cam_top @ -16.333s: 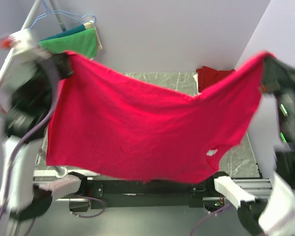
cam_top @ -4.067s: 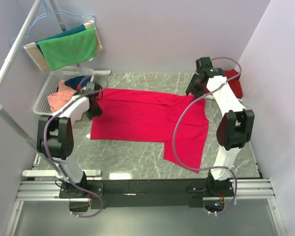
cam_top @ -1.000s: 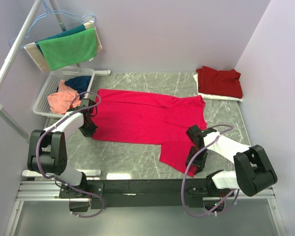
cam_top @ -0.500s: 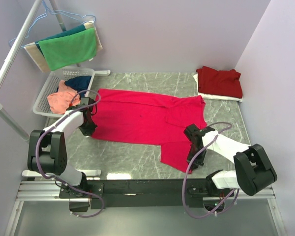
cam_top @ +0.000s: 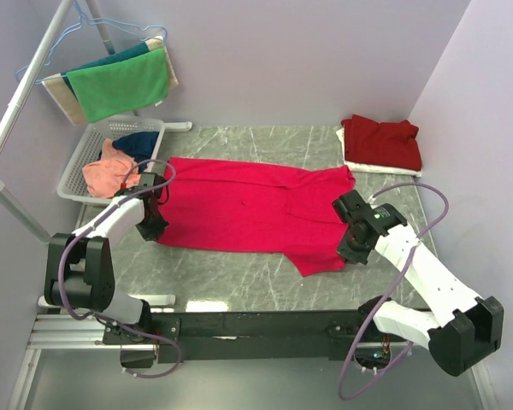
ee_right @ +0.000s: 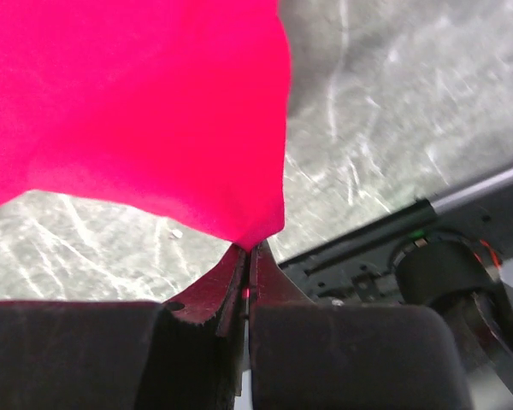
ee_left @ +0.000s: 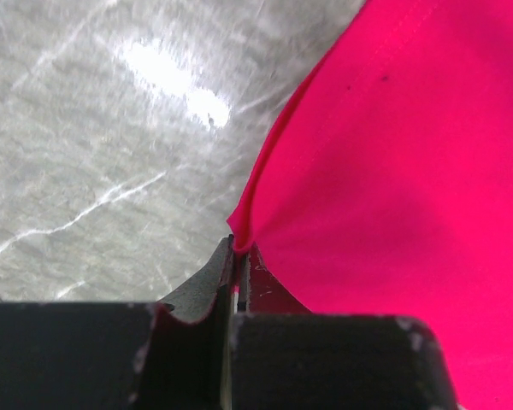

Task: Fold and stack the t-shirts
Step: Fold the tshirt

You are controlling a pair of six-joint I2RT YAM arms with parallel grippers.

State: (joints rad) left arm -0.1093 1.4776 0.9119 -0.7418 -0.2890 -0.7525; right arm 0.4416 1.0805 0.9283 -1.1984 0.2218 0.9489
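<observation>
Pink shirt spread flat mid-table, one flap reaching toward 5 o'clock. Left gripper at the 9 o'clock edge, jaws pressed together, pinching the hem. Right gripper at the 4 o'clock corner, jaws likewise nipped on the cloth's tip. Maroon shirt folded at 2 o'clock, apart from the pink one. Basket at 10 o'clock, holding salmon shirt and navy shirt. Towels hanging at 11 o'clock.
</observation>
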